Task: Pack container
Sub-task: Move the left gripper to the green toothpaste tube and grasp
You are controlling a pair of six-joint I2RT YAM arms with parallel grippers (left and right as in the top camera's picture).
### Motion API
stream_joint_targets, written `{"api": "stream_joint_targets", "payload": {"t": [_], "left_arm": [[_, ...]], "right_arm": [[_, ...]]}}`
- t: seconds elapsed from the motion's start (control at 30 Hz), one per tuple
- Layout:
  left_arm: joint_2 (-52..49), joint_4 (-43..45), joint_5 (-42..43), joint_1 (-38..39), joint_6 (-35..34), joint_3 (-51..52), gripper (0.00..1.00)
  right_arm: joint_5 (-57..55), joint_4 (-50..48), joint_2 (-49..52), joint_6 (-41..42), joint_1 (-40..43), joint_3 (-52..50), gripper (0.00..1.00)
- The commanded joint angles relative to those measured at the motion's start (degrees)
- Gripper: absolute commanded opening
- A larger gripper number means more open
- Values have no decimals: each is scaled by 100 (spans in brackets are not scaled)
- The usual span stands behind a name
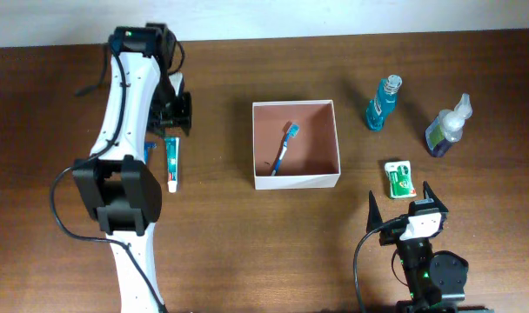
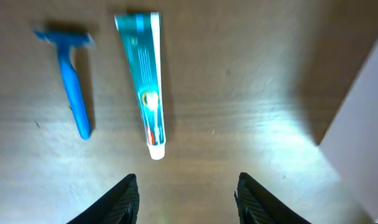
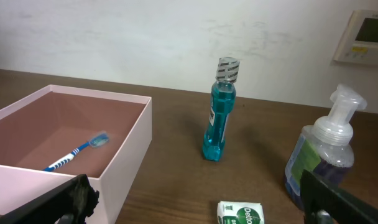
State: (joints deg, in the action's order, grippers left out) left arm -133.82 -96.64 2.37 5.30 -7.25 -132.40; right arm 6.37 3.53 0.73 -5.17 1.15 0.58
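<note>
The container [image 1: 296, 181] is a square white-walled box with a pinkish floor at the table's middle, and a blue toothbrush [image 1: 283, 149] lies inside it. It also shows in the right wrist view [image 3: 130, 155] with the toothbrush [image 3: 77, 151]. A teal toothpaste tube [image 1: 171, 162] lies left of the box. In the left wrist view the tube [image 2: 145, 81] lies beside a blue razor [image 2: 73, 81]. My left gripper [image 2: 186, 186] is open and empty, hovering near the tube. My right gripper [image 1: 400, 198] is open and empty, just in front of a green soap packet [image 1: 399, 178].
A blue mouthwash bottle [image 1: 383, 103] and a clear pump bottle [image 1: 447, 128] stand right of the box. Both show in the right wrist view, the mouthwash bottle [image 3: 219, 118] and the pump bottle [image 3: 322, 155], with the soap packet [image 3: 240, 213] ahead of my fingers. The left arm covers part of the razor [image 1: 149, 149].
</note>
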Motion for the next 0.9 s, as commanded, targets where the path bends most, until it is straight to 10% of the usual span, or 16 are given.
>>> {"api": "stream_joint_targets", "payload": {"t": [0.0,0.87], "left_arm": [[173,-2,-68,-83,-203,409,51],[173,1537,-131,-435,-109,2568,51]], "right_arm": [[52,33,-52,-39,37,-26,99],[52,33,-52,-42,37,-26,98]]}}
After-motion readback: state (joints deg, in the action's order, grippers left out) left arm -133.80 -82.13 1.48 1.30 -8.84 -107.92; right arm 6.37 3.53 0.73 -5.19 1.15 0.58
